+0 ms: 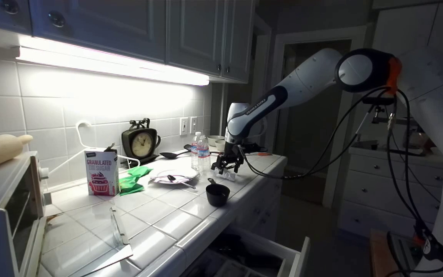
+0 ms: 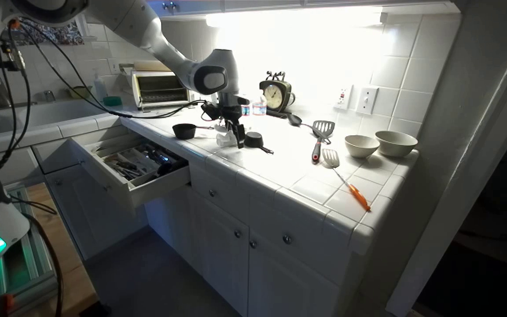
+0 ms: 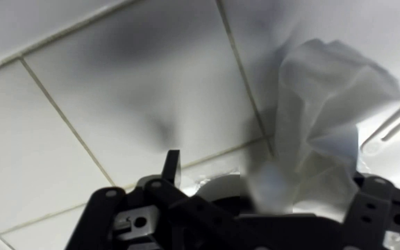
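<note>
A white tiled countertop runs beneath a bright white tube light in a dim kitchen. An exterior view shows a small round black pot upright near the countertop's edge. In an exterior view, a crumpled white lump of paper or thin cloth lies just beside an upside-down black pot. In the wrist view, the black two-fingered gripper stands spread, clamping nothing, the lump nearer one finger. Centring the lump between both fingers, clear of the upside-down pot, should give an even grip.
</note>
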`<state>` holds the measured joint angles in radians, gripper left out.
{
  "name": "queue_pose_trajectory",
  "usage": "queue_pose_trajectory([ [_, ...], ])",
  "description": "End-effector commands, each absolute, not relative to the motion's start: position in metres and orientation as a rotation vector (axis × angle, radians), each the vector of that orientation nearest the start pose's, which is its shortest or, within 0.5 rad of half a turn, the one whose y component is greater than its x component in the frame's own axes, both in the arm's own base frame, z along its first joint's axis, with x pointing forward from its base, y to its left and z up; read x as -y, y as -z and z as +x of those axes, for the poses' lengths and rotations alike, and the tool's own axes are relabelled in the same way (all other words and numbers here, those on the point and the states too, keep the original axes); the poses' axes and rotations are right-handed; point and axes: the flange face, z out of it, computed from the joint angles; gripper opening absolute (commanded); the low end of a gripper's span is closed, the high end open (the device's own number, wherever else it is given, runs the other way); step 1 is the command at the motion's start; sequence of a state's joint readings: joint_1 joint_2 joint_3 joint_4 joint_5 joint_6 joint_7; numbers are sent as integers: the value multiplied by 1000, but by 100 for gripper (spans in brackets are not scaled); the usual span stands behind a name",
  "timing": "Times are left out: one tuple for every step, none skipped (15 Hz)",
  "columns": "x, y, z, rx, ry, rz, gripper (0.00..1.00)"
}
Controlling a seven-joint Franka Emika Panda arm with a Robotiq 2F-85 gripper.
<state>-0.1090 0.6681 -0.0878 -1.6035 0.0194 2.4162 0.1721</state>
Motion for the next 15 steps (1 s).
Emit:
queue_pose_trajectory([
  [125,-263,689,-487,377,-3075,100],
  [124,-265,688,-468,422,-3069,100],
  [123,-267,688,-449,461,-3063,100],
  [123,-270,687,-435,493,-3059,100],
  [123,-272,686,-424,519,-3054,100],
  [123,-274,685,-406,538,-3052,100],
  [123,-276,684,-386,558,-3052,100],
  [122,-277,684,-352,570,-3055,100],
  [122,-277,683,-298,570,-3058,100],
  [122,-278,683,-248,570,-3067,100],
  [122,-278,683,-185,568,-3081,100],
  [124,-279,682,-128,565,-3095,100],
  [126,-280,683,-72,552,-3107,100],
  [130,-280,683,-17,552,-3124,100],
  [133,-281,683,37,556,-3139,100],
])
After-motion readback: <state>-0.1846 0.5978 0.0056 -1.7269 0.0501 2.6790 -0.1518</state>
